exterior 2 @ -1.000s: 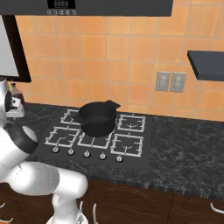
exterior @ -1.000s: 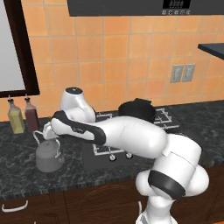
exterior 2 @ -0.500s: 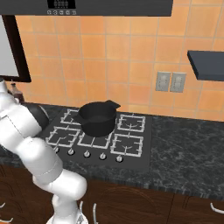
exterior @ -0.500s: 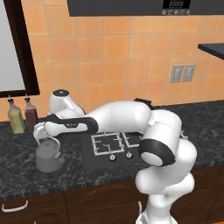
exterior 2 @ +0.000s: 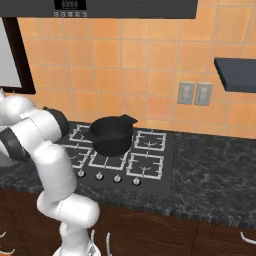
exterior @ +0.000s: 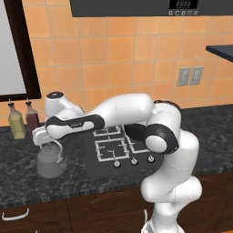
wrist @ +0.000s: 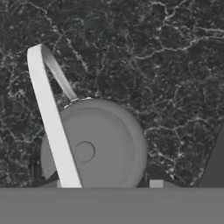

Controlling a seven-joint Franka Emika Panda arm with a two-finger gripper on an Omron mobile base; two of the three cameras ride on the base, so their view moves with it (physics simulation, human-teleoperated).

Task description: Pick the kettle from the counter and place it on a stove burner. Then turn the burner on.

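The kettle (exterior: 49, 163) is a squat dull-grey pot with an arched handle, standing on the black veined counter (exterior: 27, 182) left of the cooktop. My gripper (exterior: 47, 142) hangs at its handle, pointing down. In the hand view the kettle's round lid (wrist: 94, 148) lies directly below, and the pale handle strip (wrist: 48, 113) crosses it on the left. The gripper (wrist: 107, 184) looks open, its tips wide apart at either side of the lid and the left one against the kettle's handle. The rear-left stove burner (exterior 2: 81, 133) is a pale wire grate, bare, beside the black pot.
A larger black pot (exterior 2: 111, 135) sits on the rear-middle grate. A row of knobs (exterior 2: 107, 177) lines the cooktop's front edge. Two bottles (exterior: 23, 122) stand against the wall behind the kettle. My arm stretches across the cooktop (exterior: 111, 148).
The arm was already stretched out leftwards across the stove. The hand has settled over the kettle, which has not moved.
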